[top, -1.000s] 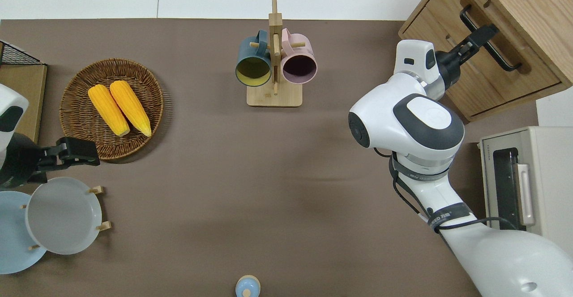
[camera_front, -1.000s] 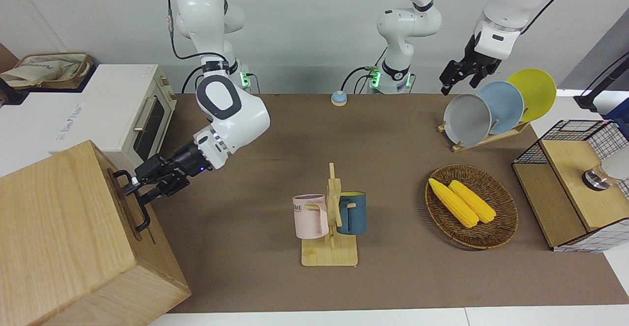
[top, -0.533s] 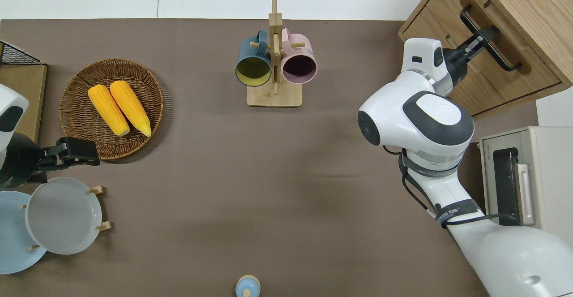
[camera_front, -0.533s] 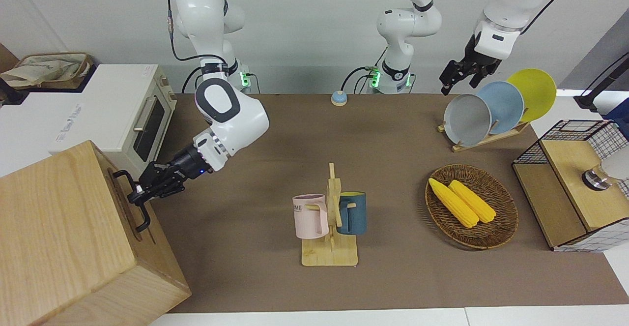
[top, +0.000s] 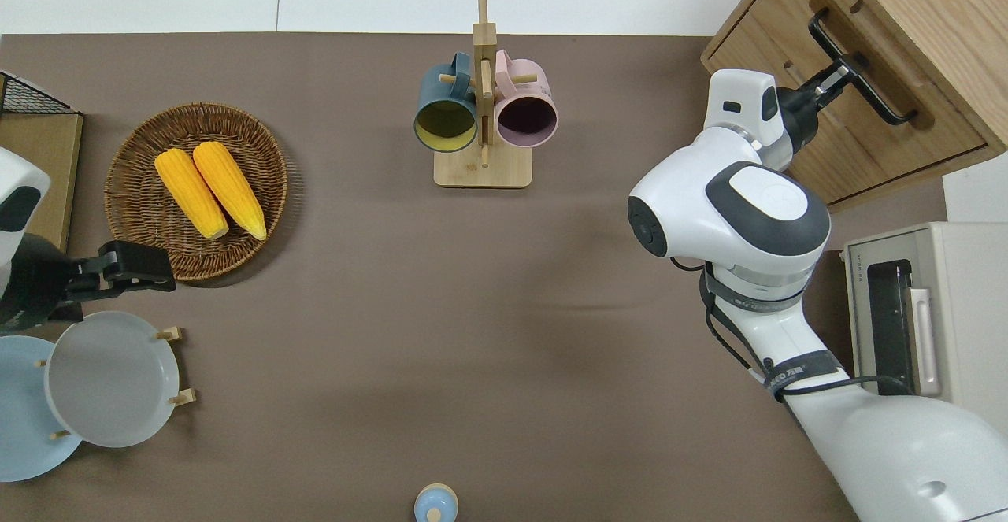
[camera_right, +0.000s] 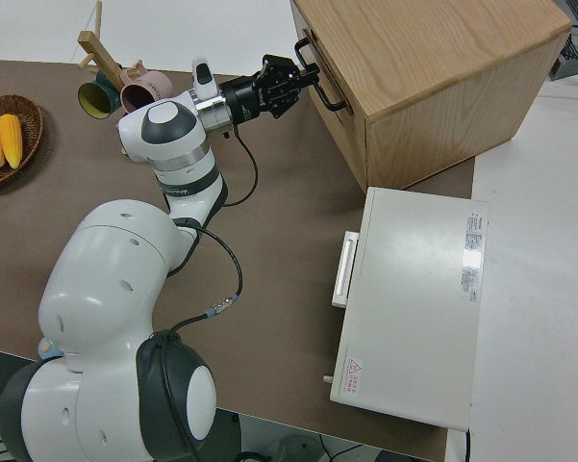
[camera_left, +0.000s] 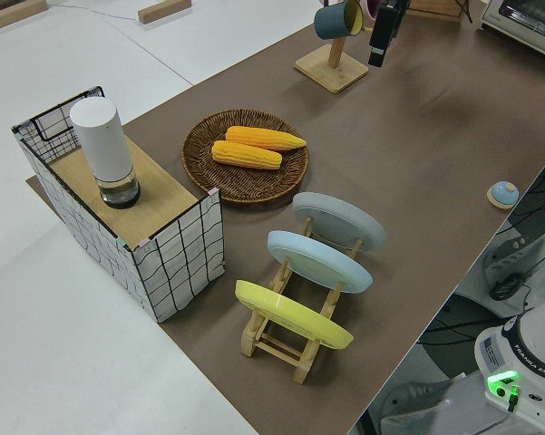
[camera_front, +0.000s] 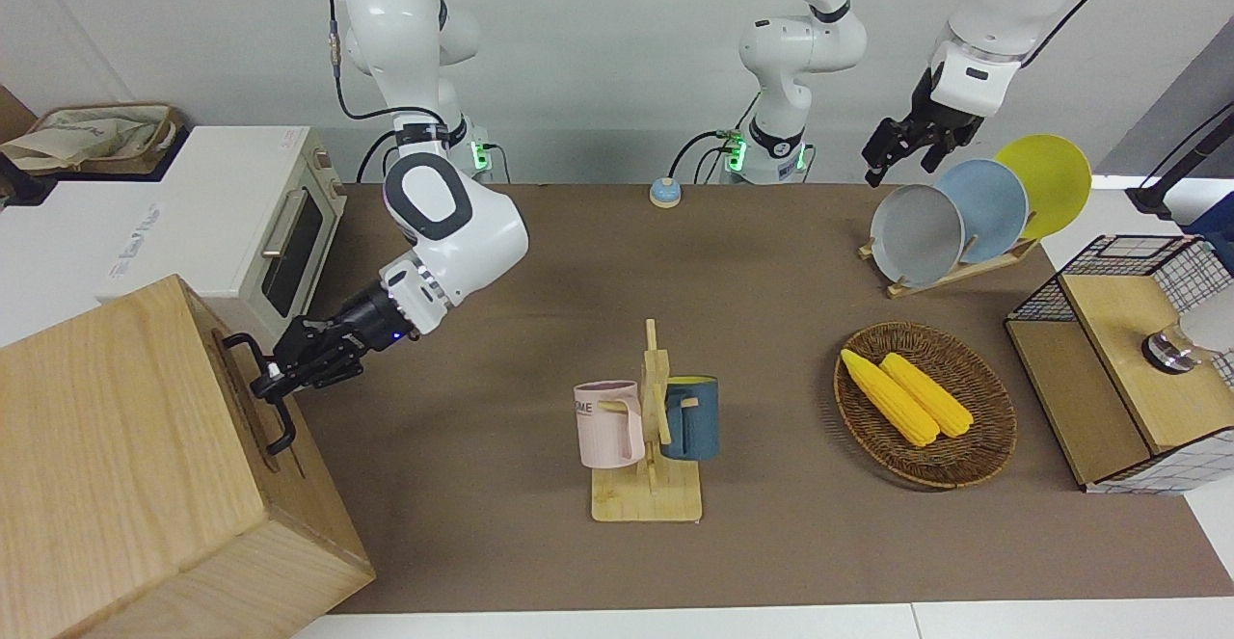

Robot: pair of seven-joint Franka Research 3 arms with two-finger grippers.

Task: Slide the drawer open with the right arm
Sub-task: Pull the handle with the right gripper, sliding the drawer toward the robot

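The right arm's black pincer (camera_front: 273, 379) had closed on the black metal bar handle (top: 860, 65) of the still-shut light-wood drawer (top: 846, 124). A second earlier its fingers stood apart. The left arm stayed parked; its pincer was open.

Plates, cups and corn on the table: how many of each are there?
Plates: 3, grey, blue, yellow
Cups: 2, pink, dark blue
Corn cobs: 2
Total: 7
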